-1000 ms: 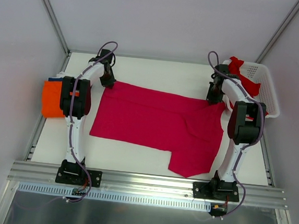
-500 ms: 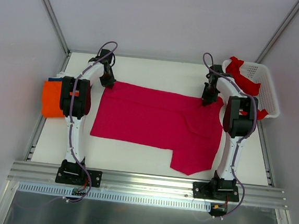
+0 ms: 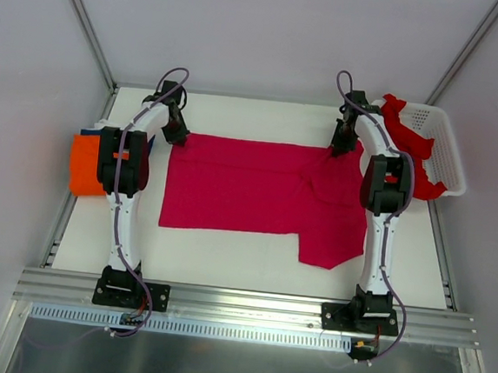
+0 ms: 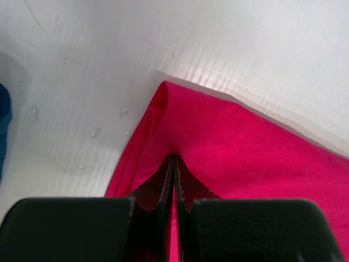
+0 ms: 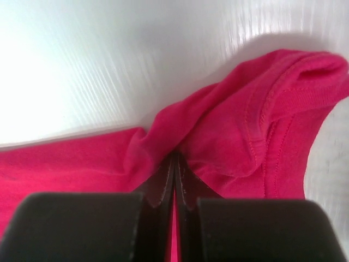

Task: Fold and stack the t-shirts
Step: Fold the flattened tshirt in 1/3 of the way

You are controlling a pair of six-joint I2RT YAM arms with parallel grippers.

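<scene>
We clamp left gripper fully closed on magenta t-shirt corner away from basket. Our right gripper likewise pinched tight on corner nearest basket. Shirt lies spread flat beside basket; red t-shirt drapes over basket rim.

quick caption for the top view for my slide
Left hand and right hand pinch the far edge of a pink shirt spread across the table.

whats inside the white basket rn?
A red t-shirt lies bunched in the white basket, spilling over the far-left corner and the near rim. Anything beneath the cloth is covered, so I cannot tell if more is in there.
</scene>
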